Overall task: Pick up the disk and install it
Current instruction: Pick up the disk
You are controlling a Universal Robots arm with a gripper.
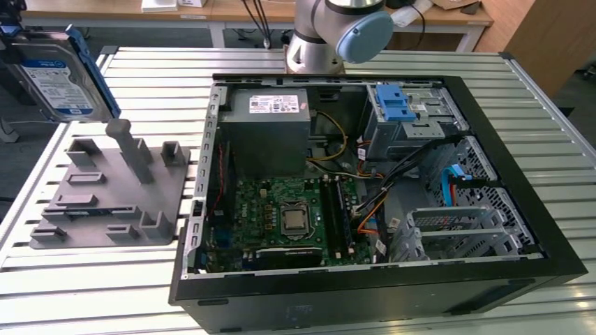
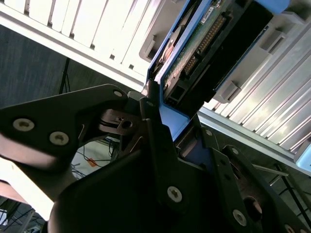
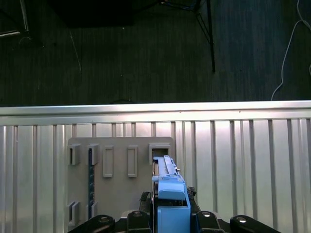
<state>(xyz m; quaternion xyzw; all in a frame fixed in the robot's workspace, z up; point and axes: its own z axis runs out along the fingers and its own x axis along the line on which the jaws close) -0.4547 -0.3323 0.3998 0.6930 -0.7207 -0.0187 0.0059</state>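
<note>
On the exterior view's left of the open computer case (image 1: 373,296) I see a grey slotted fixture (image 1: 93,209) lying flat, just beside the case wall. Its pockets and posts stand upright.

Inside the case, the grey power-supply box (image 1: 268,129) fills the far corner on the exterior view's left, with the green motherboard (image 1: 279,216) lying nearer than it. Further right, orange and black cables (image 1: 373,174) cross the floor of the case. Beyond them stands a metal drive cage (image 1: 410,125) with a blue latch (image 1: 396,105) on top. A perforated bracket (image 1: 456,227) sits by the right-hand wall.

The disk (image 1: 56,80) is outside the case, well to its left and raised in the air beyond the fixture, standing roughly upright with its label facing the camera.

In the second wrist view the gripper (image 2: 165,111) has its jaws drawn narrow and clamped on the disk's blue frame, with the connector edge and circuit board facing out. In the first wrist view the disk hangs edge-on over the fixture.

Case and fixture rest on a slatted metal table (image 1: 112,293). Past its edge there is dark carpet (image 3: 146,48) with loose cords, and wooden desks (image 1: 233,10) stand behind the arm's base (image 1: 322,42).
</note>
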